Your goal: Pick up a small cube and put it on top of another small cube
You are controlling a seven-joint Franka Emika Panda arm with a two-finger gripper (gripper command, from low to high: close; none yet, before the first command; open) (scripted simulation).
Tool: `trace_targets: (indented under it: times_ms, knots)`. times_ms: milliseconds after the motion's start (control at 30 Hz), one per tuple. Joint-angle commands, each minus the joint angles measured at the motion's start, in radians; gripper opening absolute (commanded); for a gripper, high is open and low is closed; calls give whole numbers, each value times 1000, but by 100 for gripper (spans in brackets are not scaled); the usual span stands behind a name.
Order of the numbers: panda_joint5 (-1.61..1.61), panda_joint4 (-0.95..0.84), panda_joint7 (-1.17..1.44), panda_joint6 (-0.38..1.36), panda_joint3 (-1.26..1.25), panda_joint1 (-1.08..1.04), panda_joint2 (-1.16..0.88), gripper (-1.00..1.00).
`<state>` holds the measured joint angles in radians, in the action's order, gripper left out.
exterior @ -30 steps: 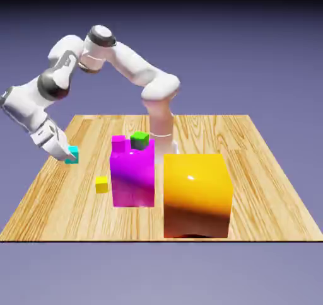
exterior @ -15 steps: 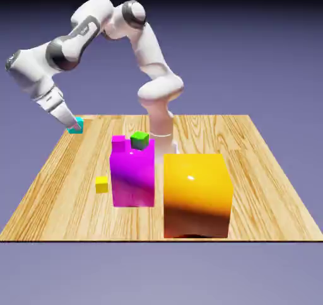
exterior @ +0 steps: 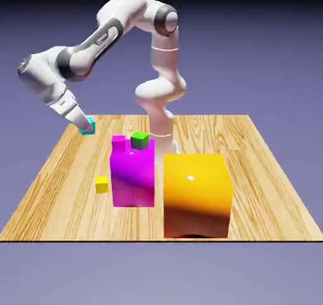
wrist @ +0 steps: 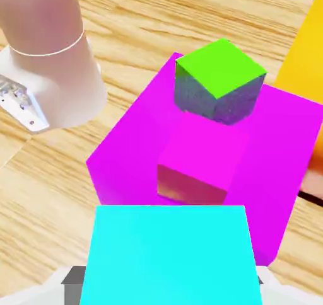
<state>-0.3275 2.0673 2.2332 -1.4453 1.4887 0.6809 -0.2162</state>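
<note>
Gripping the cyan cube [wrist: 170,256] — gripper [wrist: 170,288] closed on it, magenta block [exterior: 132,181] nearby

So the pale wood-grain tabletop [exterior: 50,215] is holding a tiny yellow cube [exterior: 101,185] on the exterior view's left, a big glossy magenta block [exterior: 132,183] is standing beside it, and a bigger orange block [exterior: 197,184] is sitting near right.
</note>
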Motion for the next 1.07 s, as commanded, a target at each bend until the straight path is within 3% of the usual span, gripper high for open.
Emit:
trace_targets:
  times_ms: [0, 767, 867, 900, 1033]
  knots:
    - [-26, 4, 25, 4, -7, -14, -36, -100]
    - [-550, 91, 557, 95, -148, -323, -815, -100]
    - [-652, 189, 585, -3, -244, -287, -858, -100]
    - [-652, 189, 585, -3, -244, -287, -858, 100]
    - [-550, 91, 557, 95, -148, -323, -815, 100]
